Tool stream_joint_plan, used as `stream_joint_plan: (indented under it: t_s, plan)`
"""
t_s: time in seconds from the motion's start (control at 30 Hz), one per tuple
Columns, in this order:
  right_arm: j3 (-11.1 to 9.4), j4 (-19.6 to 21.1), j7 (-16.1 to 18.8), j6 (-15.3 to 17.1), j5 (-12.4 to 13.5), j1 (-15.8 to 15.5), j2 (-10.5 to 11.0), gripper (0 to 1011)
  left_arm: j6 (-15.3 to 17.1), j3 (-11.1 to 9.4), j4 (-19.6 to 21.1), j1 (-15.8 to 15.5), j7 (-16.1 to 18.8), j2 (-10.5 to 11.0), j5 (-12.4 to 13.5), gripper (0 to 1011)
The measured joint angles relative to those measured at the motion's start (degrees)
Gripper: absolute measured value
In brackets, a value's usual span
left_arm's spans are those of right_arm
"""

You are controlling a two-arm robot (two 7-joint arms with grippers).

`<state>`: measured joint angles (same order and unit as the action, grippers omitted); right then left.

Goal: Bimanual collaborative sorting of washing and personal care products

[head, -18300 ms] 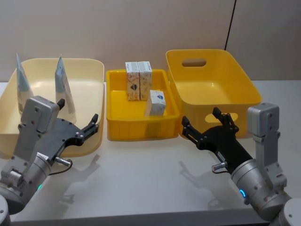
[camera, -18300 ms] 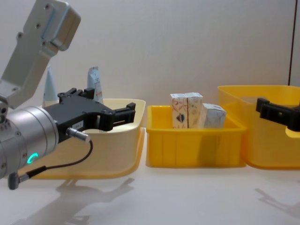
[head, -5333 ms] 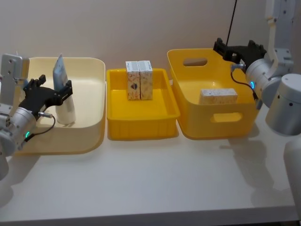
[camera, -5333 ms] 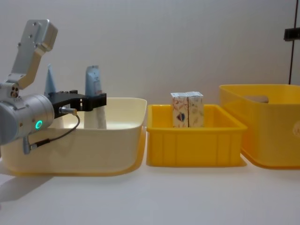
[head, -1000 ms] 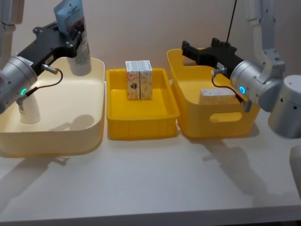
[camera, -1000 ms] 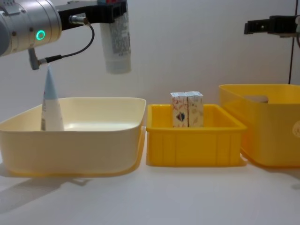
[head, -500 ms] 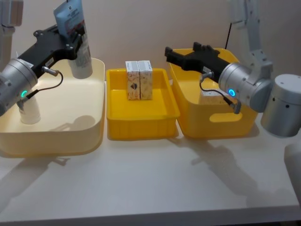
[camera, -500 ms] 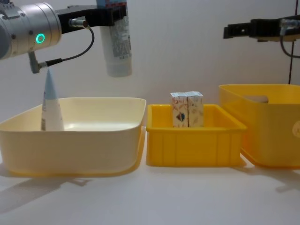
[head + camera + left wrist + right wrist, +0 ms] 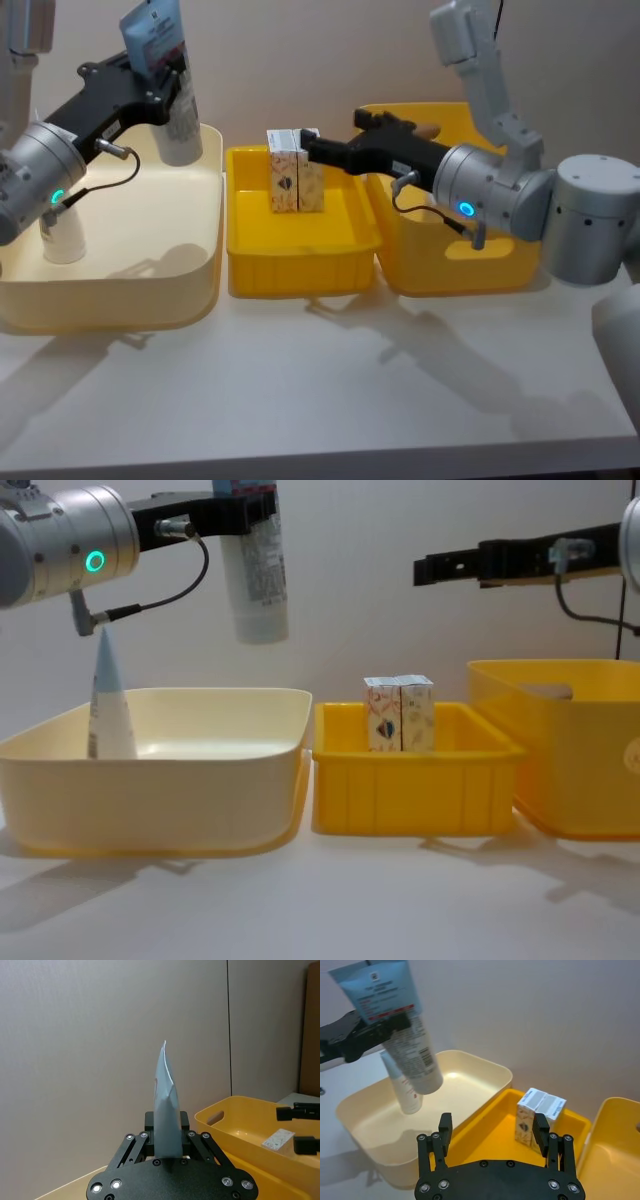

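My left gripper point(image 9: 163, 92) is shut on a pale blue-white squeeze tube point(image 9: 160, 60), held cap-down high above the far right corner of the cream bin point(image 9: 120, 300); the chest view shows the same tube point(image 9: 257, 580) well clear of the rim. A second tube point(image 9: 106, 698) stands upright at the bin's left. Two patterned cartons point(image 9: 295, 182) stand side by side at the back of the small yellow tray point(image 9: 300, 275). My right gripper point(image 9: 330, 135) is open, reaching level over that tray well above the cartons point(image 9: 398, 713). The right wrist view shows the cartons point(image 9: 527, 1115) ahead of the open fingers.
The large yellow bin point(image 9: 480, 270) stands right of the tray, with my right arm crossing over it. One carton point(image 9: 277, 1138) lies flat inside that bin. Bare white table stretches in front of all three containers.
My right gripper has swung left from above the large yellow bin to over the small tray, near the two cartons. The left gripper with its tube has risen from the cream bin.
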<state>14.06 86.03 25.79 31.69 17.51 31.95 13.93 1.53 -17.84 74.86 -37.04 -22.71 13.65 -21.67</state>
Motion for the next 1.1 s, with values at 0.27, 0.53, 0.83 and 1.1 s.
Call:
stream_joint_plan:
  t_s: [0.27,0.53,0.83,1.1]
  plan:
    - [3.66,-2.02,5.11,-1.33,0.13,1.94,1.39,1001,-0.37,-0.66,-0.45,-0.47,-0.24,-0.11,-0.49,256]
    - [8.73,-5.94,10.2,-5.42,-1.42,5.23,1.89,1001,-0.59,-1.09,-0.25,-0.49,-0.43,-0.03,-0.96,256]
    - [12.83,-10.17,10.78,-11.44,-4.47,7.9,0.5,1001,-0.64,-1.4,0.67,0.27,-0.33,0.46,-1.5,255]
    - [15.07,-13.18,6.52,-17.29,-7.87,8.91,-1.47,1001,-0.7,-1.64,1.05,0.79,-0.15,0.8,-1.89,255]
